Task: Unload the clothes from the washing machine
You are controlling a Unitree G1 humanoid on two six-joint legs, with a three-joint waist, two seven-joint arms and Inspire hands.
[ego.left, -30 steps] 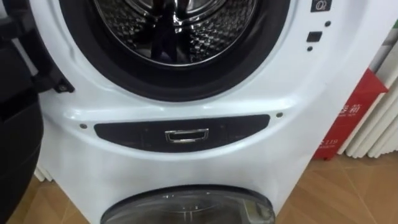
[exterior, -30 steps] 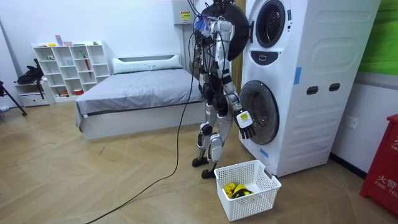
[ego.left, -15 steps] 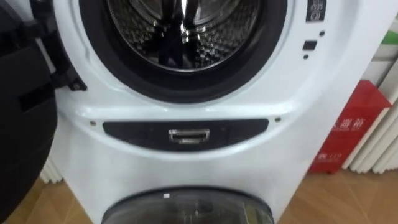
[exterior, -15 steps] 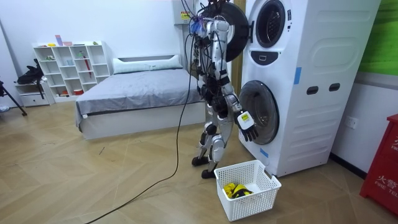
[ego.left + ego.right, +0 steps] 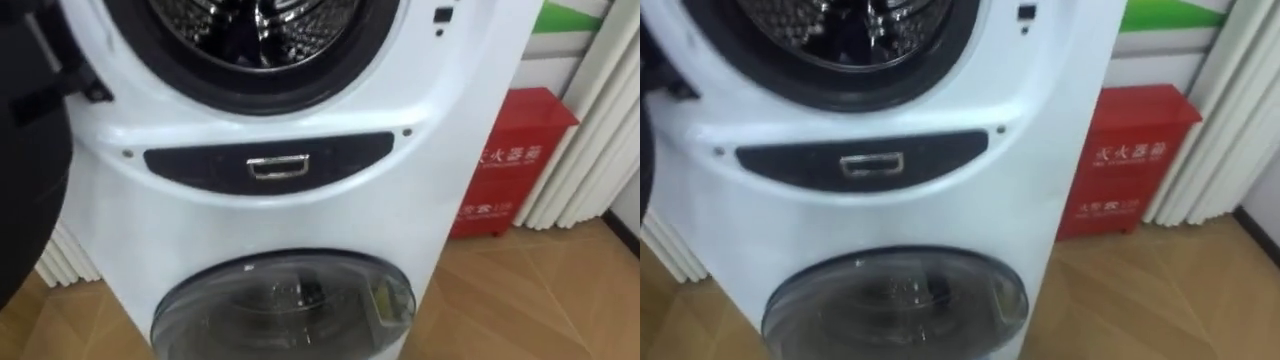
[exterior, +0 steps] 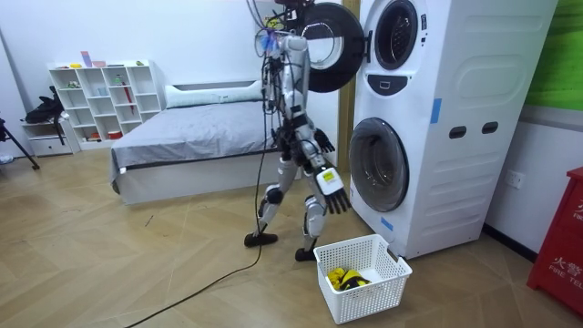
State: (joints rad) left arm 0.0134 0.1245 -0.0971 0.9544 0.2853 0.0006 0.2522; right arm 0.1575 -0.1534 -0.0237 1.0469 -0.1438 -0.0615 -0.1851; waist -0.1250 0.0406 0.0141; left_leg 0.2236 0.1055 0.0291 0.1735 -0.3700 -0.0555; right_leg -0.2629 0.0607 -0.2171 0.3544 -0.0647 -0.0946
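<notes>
The upper washing machine's drum (image 5: 255,25) stands open; bare shiny metal shows inside and I cannot make out any clothes there. Its dark round door (image 6: 326,32) is swung out to my left. A yellow and black garment (image 6: 346,276) lies in the white basket (image 6: 387,273) on the floor beside the machine. In the room view I stand a step back from the washer with my legs apart. My right hand (image 6: 330,185) hangs at thigh height in front of the lower door (image 6: 378,164), its fingers relaxed and holding nothing.
A red box (image 5: 510,160) stands on the wooden floor right of the washer, with white vertical slats (image 5: 590,130) beyond it. Behind me are a bed (image 6: 191,128) and a white shelf unit (image 6: 100,100).
I have stepped back from the washer with one leg, and my right hand has come away from the lower door. The eye views have shifted down and right.
</notes>
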